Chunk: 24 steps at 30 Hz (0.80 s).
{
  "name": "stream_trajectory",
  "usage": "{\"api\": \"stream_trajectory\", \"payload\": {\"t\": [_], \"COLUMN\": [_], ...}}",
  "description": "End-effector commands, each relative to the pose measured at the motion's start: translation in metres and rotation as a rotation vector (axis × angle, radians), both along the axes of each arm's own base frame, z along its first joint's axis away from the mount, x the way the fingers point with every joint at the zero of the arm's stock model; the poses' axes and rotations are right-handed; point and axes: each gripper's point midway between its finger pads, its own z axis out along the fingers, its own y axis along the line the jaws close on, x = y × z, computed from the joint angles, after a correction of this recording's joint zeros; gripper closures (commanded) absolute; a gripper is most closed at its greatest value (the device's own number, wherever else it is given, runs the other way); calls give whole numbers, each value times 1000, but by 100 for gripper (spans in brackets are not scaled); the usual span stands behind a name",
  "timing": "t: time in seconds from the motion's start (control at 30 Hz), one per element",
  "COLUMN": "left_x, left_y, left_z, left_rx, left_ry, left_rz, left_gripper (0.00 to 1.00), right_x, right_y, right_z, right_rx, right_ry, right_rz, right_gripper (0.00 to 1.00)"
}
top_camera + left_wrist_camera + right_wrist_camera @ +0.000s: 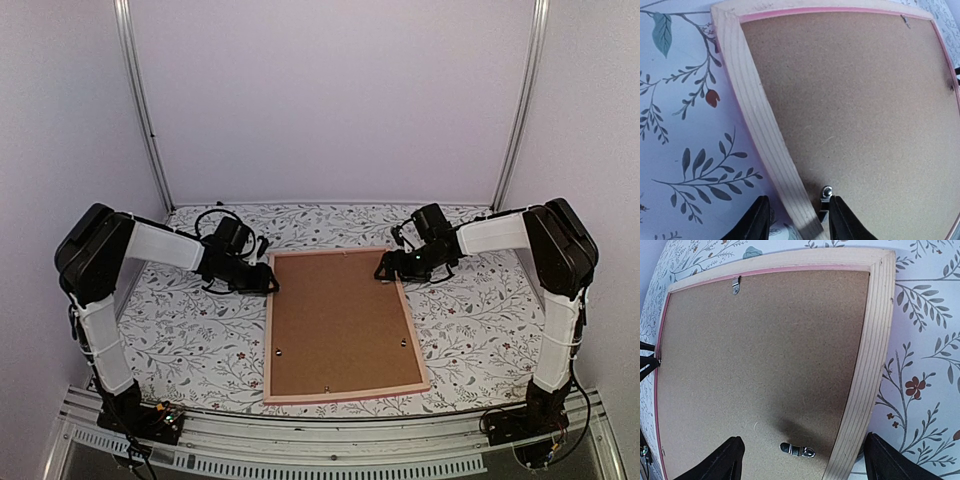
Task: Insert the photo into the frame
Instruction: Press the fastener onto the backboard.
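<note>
Because the pink frame lies face down at the centre of the top view with the brown backing board seated in it, the photo is hidden or absent; I cannot tell which. Both pincers are released: the left gripper straddles the upper-left rail, the right gripper the upper-right. Each turn clip probably needs swivelling fully clear before the board is lifted.
</note>
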Motion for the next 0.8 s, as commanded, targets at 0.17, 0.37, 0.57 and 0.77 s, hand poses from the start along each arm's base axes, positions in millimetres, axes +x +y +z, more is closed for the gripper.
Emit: {"api": "stream_trajectory", "payload": {"t": [0.17, 0.37, 0.57, 0.77], "left_x": [-30, -33, -29, -12], "left_y": [24, 30, 34, 21], "left_z": [-30, -30, -27, -11], "left_rx": [147, 181, 239, 182], "left_ry": [84, 77, 38, -32], "left_rz": [18, 36, 39, 29], "left_gripper": [59, 63, 67, 72], "right_x": [-14, -15, -16, -16], "right_y": [-4, -4, -3, -2], "right_z": [-19, -22, -23, -25], "right_rx": [-14, -10, -7, -6], "right_ry": [74, 82, 87, 92], "right_rz": [-2, 1, 3, 5], "right_gripper": [14, 14, 14, 14]}}
